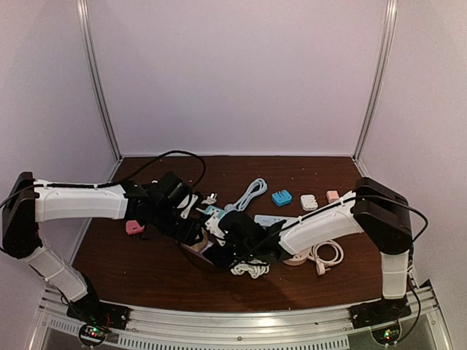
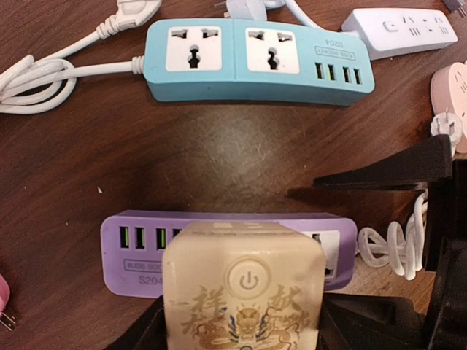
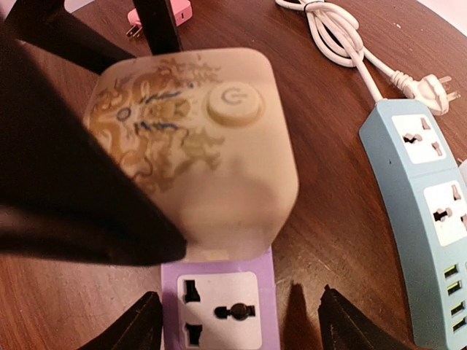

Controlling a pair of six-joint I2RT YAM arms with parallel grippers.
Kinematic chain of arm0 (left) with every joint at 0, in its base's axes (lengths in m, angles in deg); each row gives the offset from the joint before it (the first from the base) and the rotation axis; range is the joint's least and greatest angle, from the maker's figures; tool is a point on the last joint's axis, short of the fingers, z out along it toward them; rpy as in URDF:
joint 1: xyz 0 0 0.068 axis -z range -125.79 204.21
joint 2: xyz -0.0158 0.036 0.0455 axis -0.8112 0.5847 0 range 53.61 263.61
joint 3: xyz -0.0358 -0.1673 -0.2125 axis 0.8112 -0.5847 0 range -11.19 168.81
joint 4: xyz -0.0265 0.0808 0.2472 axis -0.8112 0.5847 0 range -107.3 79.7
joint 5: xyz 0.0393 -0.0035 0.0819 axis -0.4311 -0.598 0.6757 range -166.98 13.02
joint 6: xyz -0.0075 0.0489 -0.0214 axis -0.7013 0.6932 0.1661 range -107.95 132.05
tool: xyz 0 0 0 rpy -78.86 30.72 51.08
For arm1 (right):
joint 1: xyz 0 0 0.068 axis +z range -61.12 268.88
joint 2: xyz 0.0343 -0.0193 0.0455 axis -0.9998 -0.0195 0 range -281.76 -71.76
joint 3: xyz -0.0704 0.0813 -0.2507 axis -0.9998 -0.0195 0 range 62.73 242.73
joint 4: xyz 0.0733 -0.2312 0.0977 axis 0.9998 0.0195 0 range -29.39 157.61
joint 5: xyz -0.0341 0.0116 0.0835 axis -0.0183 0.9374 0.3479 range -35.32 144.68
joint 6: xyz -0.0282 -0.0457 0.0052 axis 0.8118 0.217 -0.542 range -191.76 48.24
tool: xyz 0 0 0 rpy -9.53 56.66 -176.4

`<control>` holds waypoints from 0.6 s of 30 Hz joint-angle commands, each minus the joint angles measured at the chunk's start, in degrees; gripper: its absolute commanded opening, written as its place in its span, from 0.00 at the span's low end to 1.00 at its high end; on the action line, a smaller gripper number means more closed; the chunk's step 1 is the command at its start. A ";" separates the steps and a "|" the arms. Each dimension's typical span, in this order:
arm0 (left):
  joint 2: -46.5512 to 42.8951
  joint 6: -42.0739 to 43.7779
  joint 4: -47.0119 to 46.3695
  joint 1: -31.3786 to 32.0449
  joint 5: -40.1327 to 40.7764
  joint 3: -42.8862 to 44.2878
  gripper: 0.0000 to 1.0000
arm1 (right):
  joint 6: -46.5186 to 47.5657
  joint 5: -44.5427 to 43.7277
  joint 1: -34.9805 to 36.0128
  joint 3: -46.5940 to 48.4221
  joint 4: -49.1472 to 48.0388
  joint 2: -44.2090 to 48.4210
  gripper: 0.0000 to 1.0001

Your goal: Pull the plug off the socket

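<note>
Step in hand: we judge this the gripping stage; the cream cube plug (image 2: pixel 243 288) is still seated in the purple socket strip (image 2: pixel 139 251).
Plug: it sits on the strip's middle, power button up, on the bench (image 2: pixel 219 168), near the blue socket strip (image 2: pixel 255 62).
Left hand (image 2: pixel 241 332): its fingers flank the plug's lower sides, apparently clamped on it, though the contact is partly hidden.
Right hand (image 3: pixel 237 321): spread, fingertips either side of the purple strip's free outlet, just short of the plug; we cannot tell if they touch.
Next move: we think the right must pin the strip down while the left lifts the plug straight off.
</note>
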 commanded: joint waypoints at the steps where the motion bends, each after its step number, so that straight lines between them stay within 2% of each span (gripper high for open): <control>1: -0.50 -0.84 -0.53 0.62 -3.59 -1.71 0.18 | 0.76 -1.33 1.13 -4.51 -1.10 2.25 0.74; 9: -1.07 -0.85 -0.82 0.62 -4.54 -1.94 0.17 | 2.80 -0.77 1.13 -4.28 -1.96 1.38 0.70; 16: -2.69 -0.01 -2.17 0.67 -4.82 -1.62 0.15 | 2.02 -1.87 1.13 -1.64 0.69 1.07 0.59; 18: -3.11 -0.26 -3.37 0.86 -5.15 -1.85 0.13 | 1.76 -2.41 1.13 -1.20 1.23 0.91 0.52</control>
